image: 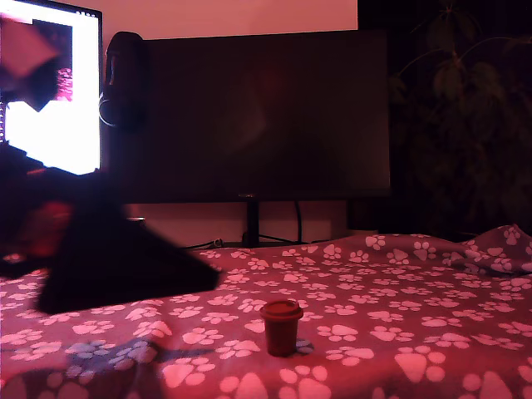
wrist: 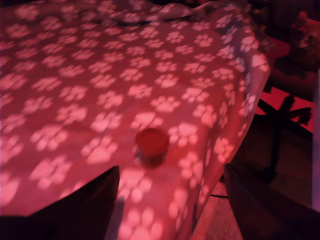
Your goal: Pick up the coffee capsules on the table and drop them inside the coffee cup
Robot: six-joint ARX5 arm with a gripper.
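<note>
Table (image: 432, 332): broad surface under reddish cloth printed with pale paw prints; the cloth hangs over one edge, seen in the wrist view, and bunches into folds at the exterior view's far right. The whole scene is dim and red-tinted.

Large dark monitor (image: 258, 116): stands behind the table on a thin stand, screen blank. A second screen (image: 54, 91), lit white, sits at the exterior view's left edge.

Houseplant (image: 465, 75): dark leaves barely legible in shadow at the exterior view's upper right.

Arm (image: 108, 258): a dark, blurred mass entering from the exterior view's left, reaching low over the cloth; its detail is lost to motion blur and darkness.

Gripper (wrist: 170, 200): two dark fingers (wrist: 85, 200) show in the wrist view, spread well apart with bare cloth between them and nothing held. They hover above the table, near the capsule but not touching it.

Coffee capsule (image: 281, 327): one dark red-brown pod, standing upright on the cloth with its wider flat rim on top, toward the front of the table in the exterior view. In the wrist view it sits close to the draped table edge, ahead of the gap between the fingers.
</note>
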